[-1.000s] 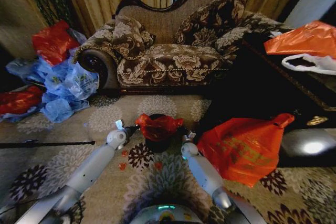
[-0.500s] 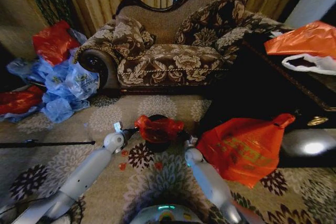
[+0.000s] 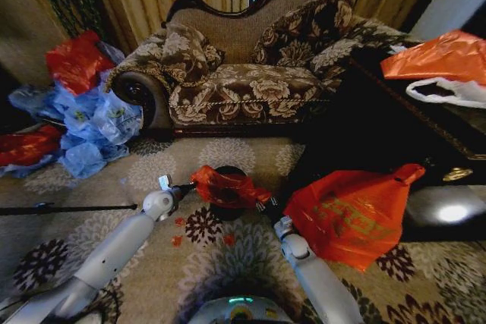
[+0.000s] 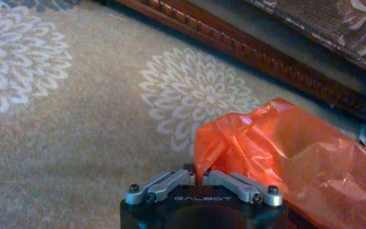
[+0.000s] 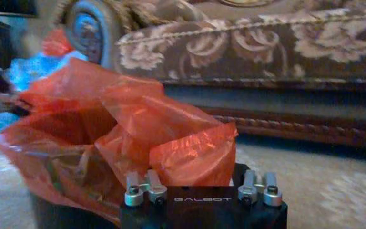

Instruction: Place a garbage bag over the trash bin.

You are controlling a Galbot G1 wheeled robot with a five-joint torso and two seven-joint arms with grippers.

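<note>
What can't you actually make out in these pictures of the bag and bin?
- Small black cylindrical trash bin: head view, its rim and inside covered by the thin glossy orange-red garbage bag.
- Right tool: right wrist view, fingers partly hidden behind the bag's edge, but its grip is open.
- Left tool: shut on a bag corner; the bag's far end is cut off by the left wrist view's edge.

My head camera looked down at the carpet [image 3: 152, 172]; both wrist cameras sat close behind the garbage bag [image 4: 285, 152], their shared sight.
</note>
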